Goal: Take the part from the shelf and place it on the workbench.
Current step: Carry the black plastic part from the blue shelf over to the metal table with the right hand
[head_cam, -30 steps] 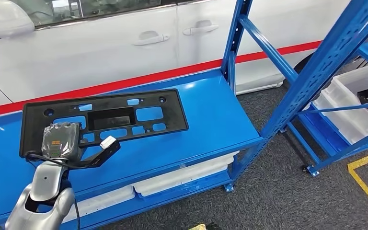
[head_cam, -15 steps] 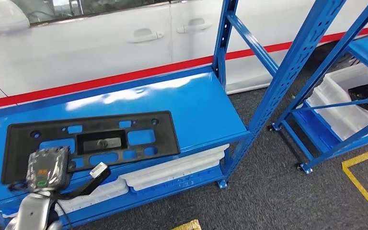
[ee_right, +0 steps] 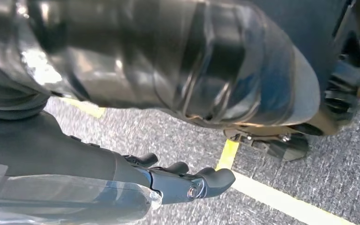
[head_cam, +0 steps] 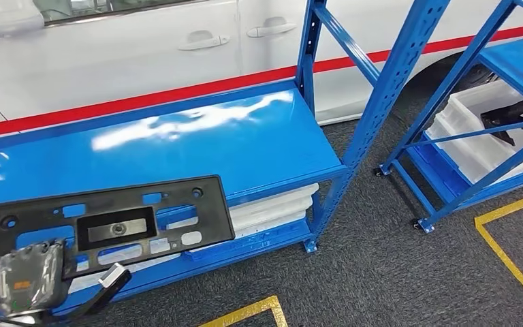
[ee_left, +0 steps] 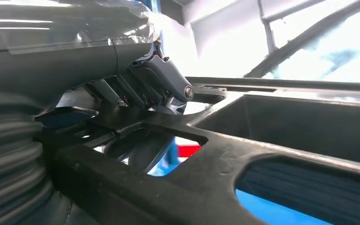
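A: Starting with the biggest thing, what fills the room?

B: A white car body with two door handles and a red stripe along its sill (head_cam: 143, 61) runs across the back. In front of it stands a tall blue steel shelf rack with perforated uprights (head_cam: 259, 136), its glossy top deck catching glare. A second blue rack (head_cam: 449, 184) stands well apart to the right.

A: And the floor?

B: Dark grey carpet (head_cam: 381, 272), marked with yellow tape lines (head_cam: 511, 252).

A: What sits in the racks?

B: Long white plastic bins (head_cam: 272, 208) lie on the lower level of the near rack. A larger white tub (head_cam: 483, 146) in the second rack holds a dark piece, too small to identify.

A: Where is the part?

B: The flat black plastic panel with rectangular cut-outs (head_cam: 102, 221) is at the front left of the near rack, overhanging its front edge. I cannot tell whether it touches the deck.

A: The hands?

B: The left hand (head_cam: 30, 279), plastic-wrapped, grips the panel's near edge; the left wrist view shows dark fingers (ee_left: 164, 82) bearing on the panel's frame (ee_left: 215, 154). The right hand (ee_right: 183, 180) hangs over the carpet, fingers nearly straight, holding nothing.
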